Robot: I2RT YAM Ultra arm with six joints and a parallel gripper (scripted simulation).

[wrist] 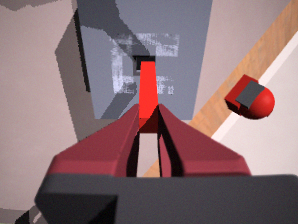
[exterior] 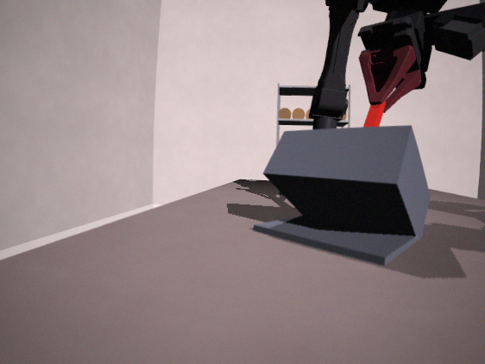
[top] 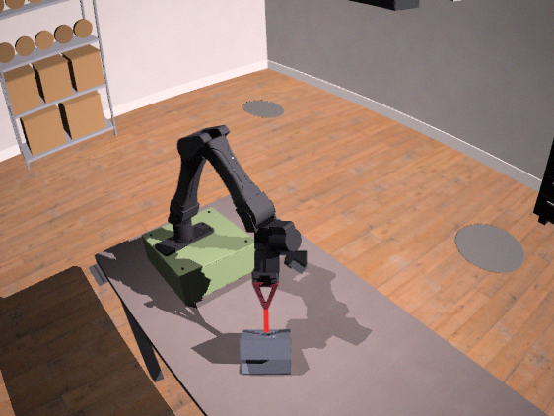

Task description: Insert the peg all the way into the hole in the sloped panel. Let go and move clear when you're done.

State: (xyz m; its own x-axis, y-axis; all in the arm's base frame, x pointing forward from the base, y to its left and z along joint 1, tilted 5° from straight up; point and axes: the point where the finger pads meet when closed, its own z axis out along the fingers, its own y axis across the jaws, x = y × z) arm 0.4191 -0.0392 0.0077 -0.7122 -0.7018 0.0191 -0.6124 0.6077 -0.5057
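Note:
My gripper [top: 265, 307] [exterior: 380, 103] [wrist: 148, 112] has dark red fingers and is shut on a red square peg [top: 266, 320] [exterior: 374, 116] [wrist: 147, 85]. The peg points down at the grey sloped panel [top: 265, 351] [exterior: 345, 151] [wrist: 100, 45], which stands on the table. In the wrist view the peg's far tip sits at the dark square hole [wrist: 137, 63] in the panel's face, among pale scuff marks. In the exterior view the peg's lower end drops behind the panel's top edge, so how deep the tip sits is hidden.
The arm stands on a green base block [top: 207, 256] at the back of the grey table [top: 394, 355]. A red rounded object with a grey face [wrist: 251, 100] shows off the table edge in the wrist view. The table's dark shadow lies on the wooden floor to the left.

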